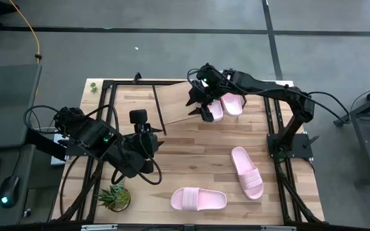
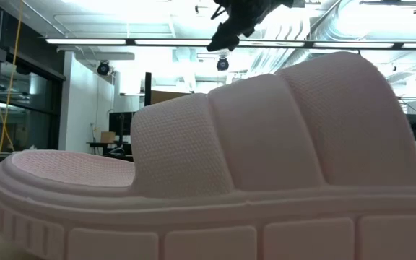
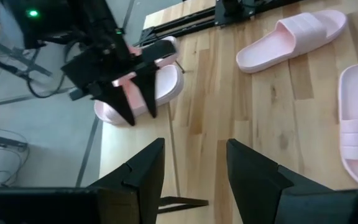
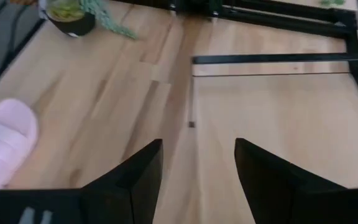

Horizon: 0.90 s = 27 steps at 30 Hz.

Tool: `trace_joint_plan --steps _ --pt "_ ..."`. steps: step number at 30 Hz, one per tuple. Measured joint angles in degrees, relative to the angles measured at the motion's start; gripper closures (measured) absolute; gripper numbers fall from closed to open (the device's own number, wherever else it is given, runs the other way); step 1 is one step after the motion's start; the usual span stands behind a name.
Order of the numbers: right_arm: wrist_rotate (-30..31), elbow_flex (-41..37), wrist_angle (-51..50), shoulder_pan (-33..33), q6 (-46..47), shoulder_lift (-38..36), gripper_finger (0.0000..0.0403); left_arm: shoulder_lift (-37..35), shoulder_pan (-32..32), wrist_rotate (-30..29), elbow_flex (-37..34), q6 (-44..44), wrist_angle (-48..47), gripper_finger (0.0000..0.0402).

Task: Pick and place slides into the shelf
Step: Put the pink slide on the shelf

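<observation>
The shelf (image 1: 175,102), a slanted light-wood board on a black frame, stands at the table's far middle. Two pink slides (image 1: 232,102) (image 1: 215,109) lie side by side on its right end. They also show in the left wrist view (image 3: 165,84). My right gripper (image 1: 199,109) hangs open and empty just left of them, above the board (image 4: 272,124). Two more slides lie flat on the tabletop, one at the right (image 1: 246,171) and one near the front edge (image 1: 198,199). The front one fills the low view (image 2: 266,144). My left gripper (image 1: 148,136) is open and empty over the table's left middle.
A small potted plant (image 1: 115,196) stands at the table's near left corner. Black frame bars (image 1: 156,106) run beside the shelf's left edge and along the table's sides. Bare tabletop (image 1: 198,151) lies between the shelf and the two loose slides.
</observation>
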Motion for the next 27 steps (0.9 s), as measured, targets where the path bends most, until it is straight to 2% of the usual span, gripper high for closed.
trace_joint_plan --steps 5,12,18,22,27 --pt "0.0 0.0 -0.5 3.6 2.8 0.0 0.0213 0.0 0.0 -0.8 0.0 -0.2 0.0 0.0245" --pt "0.6 0.0 -0.4 8.9 8.0 0.0 0.0213 -1.1 3.6 -0.3 0.0 0.0 0.2 0.0245" --pt "1.3 0.0 1.1 13.9 11.3 0.0 0.0213 -4.9 6.7 1.3 0.0 0.3 0.5 0.0245" --pt "3.9 0.0 3.4 17.2 13.4 0.0 0.0213 -8.2 8.0 2.4 0.0 0.4 0.7 0.0245" --pt "5.1 0.0 6.4 20.6 15.4 0.0 0.0213 -12.3 7.8 3.6 -2.9 2.4 6.1 0.0245"
